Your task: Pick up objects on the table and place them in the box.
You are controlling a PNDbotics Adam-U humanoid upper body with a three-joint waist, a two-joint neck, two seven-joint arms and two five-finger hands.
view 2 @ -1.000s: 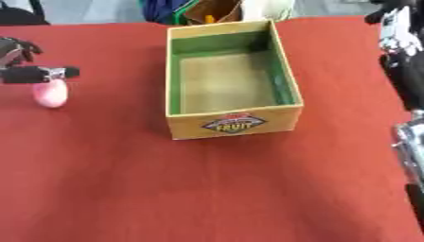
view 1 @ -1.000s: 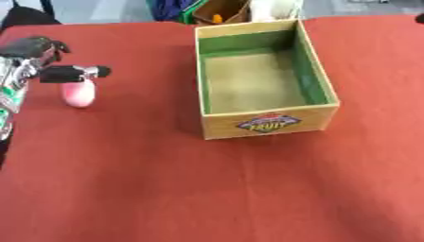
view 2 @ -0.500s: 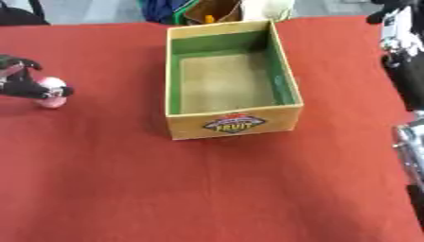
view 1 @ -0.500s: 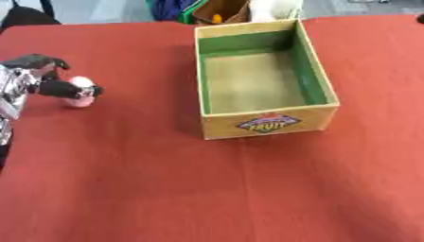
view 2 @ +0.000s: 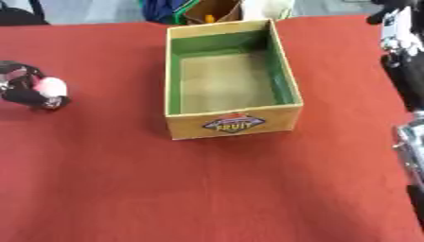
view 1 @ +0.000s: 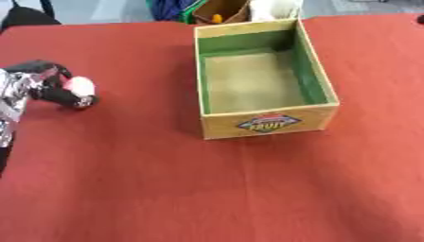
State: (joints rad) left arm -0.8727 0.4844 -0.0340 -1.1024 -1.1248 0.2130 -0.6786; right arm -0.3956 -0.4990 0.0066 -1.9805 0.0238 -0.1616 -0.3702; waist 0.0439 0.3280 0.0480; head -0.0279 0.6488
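Looks like a robot test room or lab, not a home. Points that way: a wide counter (view 1: 207,189) draped in plain red cloth, bare of household clutter; a single cardboard box (view 1: 263,78) with green inner walls and a "FRUIT" label on its front, set out like a prop; black and silver robot arm parts (view 2: 406,71) along the right edge. Beyond the far edge, a pale grey floor, a blue bag (view 2: 165,9), an open brown carton (view 2: 217,9) and a dark chair-like shape (view 1: 25,16) at the far left corner. Cannot tell more about the room.
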